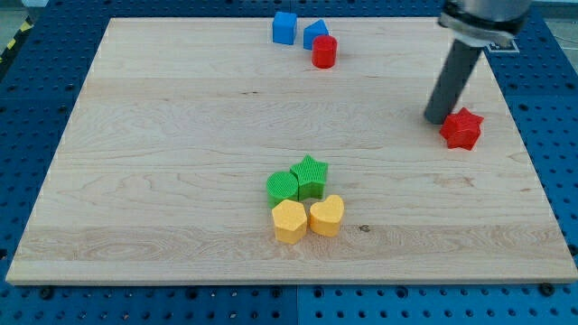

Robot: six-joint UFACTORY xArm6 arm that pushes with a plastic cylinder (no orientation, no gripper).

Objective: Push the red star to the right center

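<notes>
Camera view: small red star-shaped block (pixel 461 129) already at frame's right centre on pale wooden board (pixel 181 135), dark rod's tip (pixel 438 118) touching its upper-left side. No claw fitted, so nothing to open or close. Final nudging step, apparently; next move calls for only slight push, if any.

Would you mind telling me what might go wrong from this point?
My tip sits just to the view's left of the red star, which already lies close to the board's right edge. A long push could send it off the board. An off-centre contact on its points may spin it sideways.
</notes>
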